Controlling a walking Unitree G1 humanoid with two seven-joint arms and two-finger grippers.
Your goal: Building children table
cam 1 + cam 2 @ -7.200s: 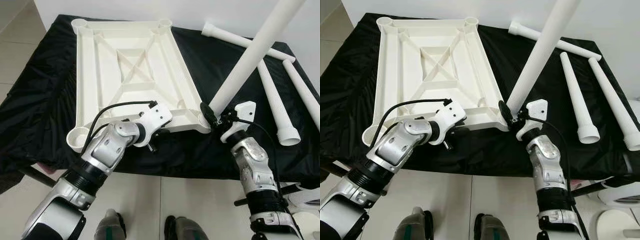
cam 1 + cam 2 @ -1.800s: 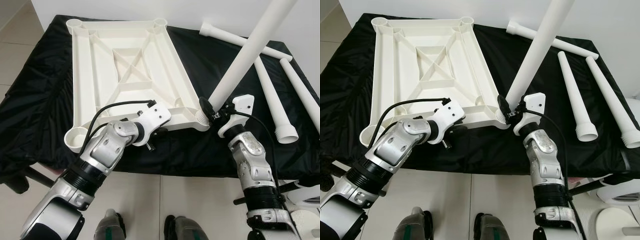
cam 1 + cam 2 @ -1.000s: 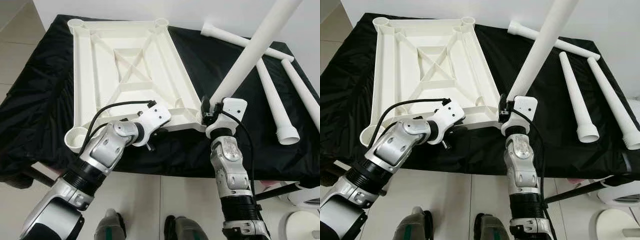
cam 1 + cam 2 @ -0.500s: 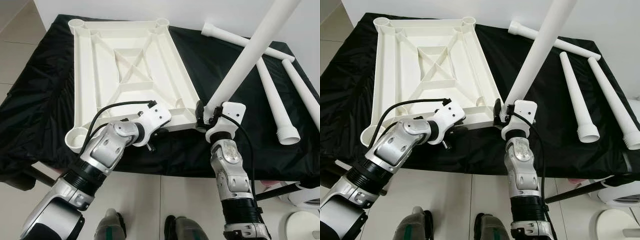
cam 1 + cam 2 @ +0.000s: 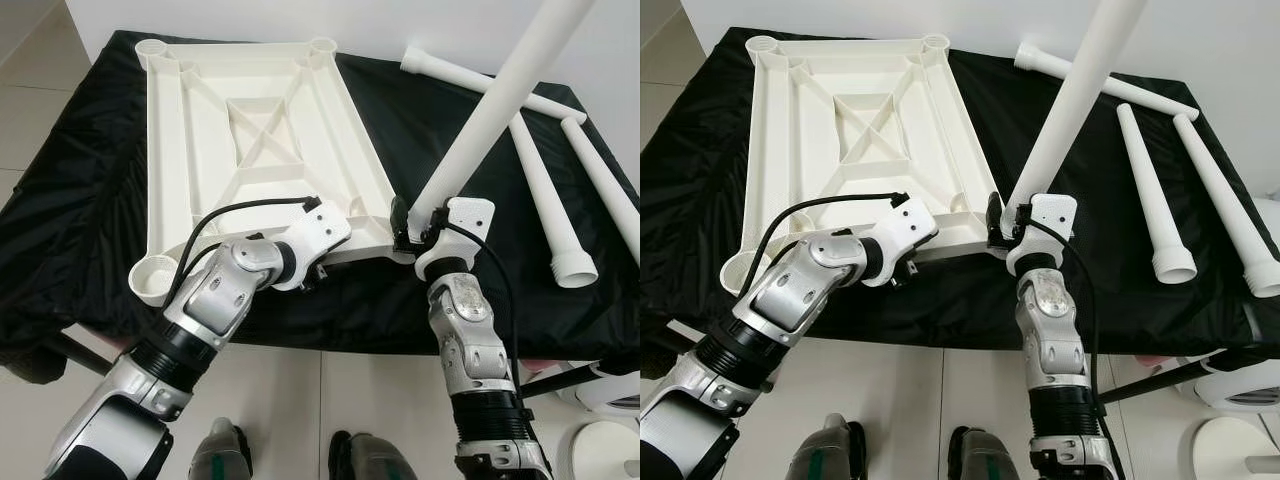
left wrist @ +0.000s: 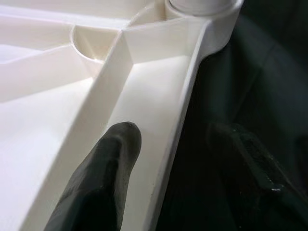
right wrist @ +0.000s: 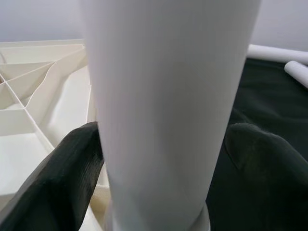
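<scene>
The white tabletop [image 5: 260, 130] lies upside down on a black-draped table. One white leg [image 5: 490, 120] stands tilted in its near right corner socket [image 6: 202, 9]. My right gripper [image 5: 410, 222] is shut on that leg just above the socket, with a black finger [image 7: 72, 168] pressed to each side. My left gripper [image 6: 173, 144] is at the tabletop's near edge, close to the same corner. It is open and straddles the rim [image 6: 168, 159]: one finger [image 6: 108, 173] is inside the channel, the other is over the cloth.
Three loose white legs [image 5: 545, 190] lie on the black cloth [image 5: 90, 200] to the right of the tabletop. The table's near edge runs just below both wrists. Tiled floor and my feet [image 5: 225, 455] are beneath; a white object [image 5: 610, 450] sits on the floor at lower right.
My left gripper has barely moved, still at the tabletop's near rim. My right forearm has swung under the leg base; the leg remains standing in the corner socket.
</scene>
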